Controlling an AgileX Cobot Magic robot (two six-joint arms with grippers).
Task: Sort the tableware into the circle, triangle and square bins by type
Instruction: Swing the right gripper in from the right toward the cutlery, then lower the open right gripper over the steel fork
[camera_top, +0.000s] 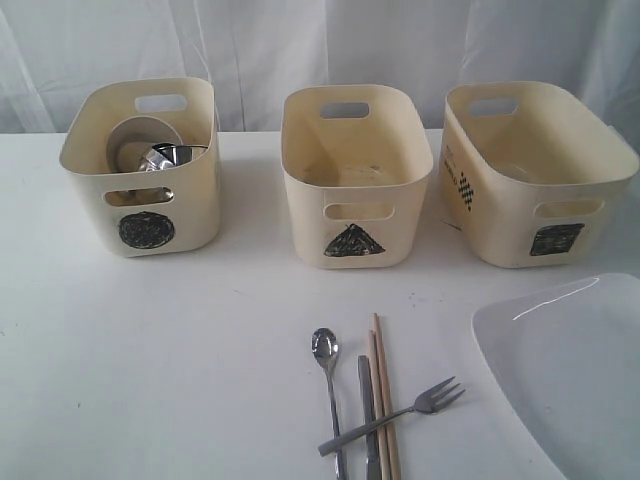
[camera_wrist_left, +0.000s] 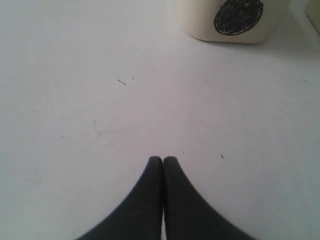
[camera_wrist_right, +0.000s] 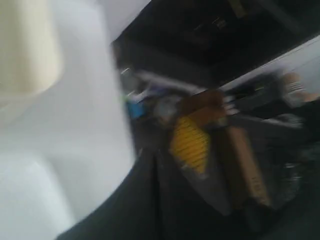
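Left hand closed on nothing over bare counter by circle bin, right hand closed too, view blurred; circle bin looks loaded, so cutlery step next: open over fork, which lies across chopsticks beside spoon, knife, plate.

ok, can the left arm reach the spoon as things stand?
Probably yes: the spoon has bare table along its left side. The left gripper is shut above the table near the circle bin. The fork handle crosses the spoon's stem, so take the bowl end.
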